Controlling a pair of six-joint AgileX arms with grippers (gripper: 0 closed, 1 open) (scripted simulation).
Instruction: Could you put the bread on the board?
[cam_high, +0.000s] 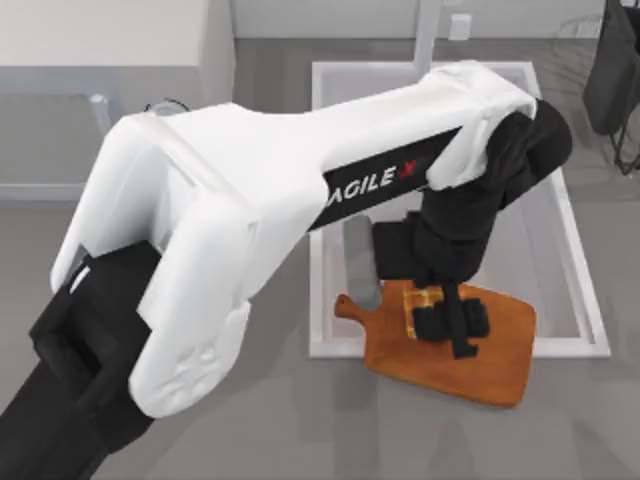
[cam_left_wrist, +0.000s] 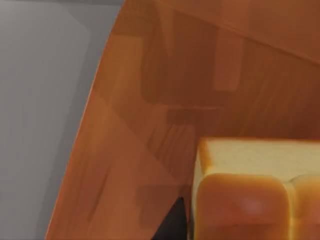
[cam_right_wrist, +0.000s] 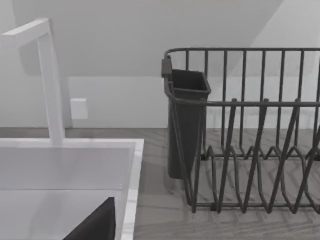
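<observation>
The board (cam_high: 500, 352), orange-brown wood with a stubby handle toward the left, lies across the front rim of the sink. My left gripper (cam_high: 450, 328) reaches down over the board's left half and is shut on the bread (cam_high: 422, 297), a golden chunk with a brown crust. In the left wrist view the bread (cam_left_wrist: 250, 200) looms close, one dark finger (cam_left_wrist: 172, 225) against its side, and the board (cam_left_wrist: 125, 150) lies just beneath it. I cannot tell whether the bread touches the wood.
A white sink (cam_high: 582, 260) lies behind the board, with a white faucet (cam_right_wrist: 50, 80) at its back. A dark wire dish rack (cam_right_wrist: 250, 140) with a cutlery holder (cam_right_wrist: 187, 125) stands at the back right, faced by my right arm (cam_high: 611, 60), its gripper open.
</observation>
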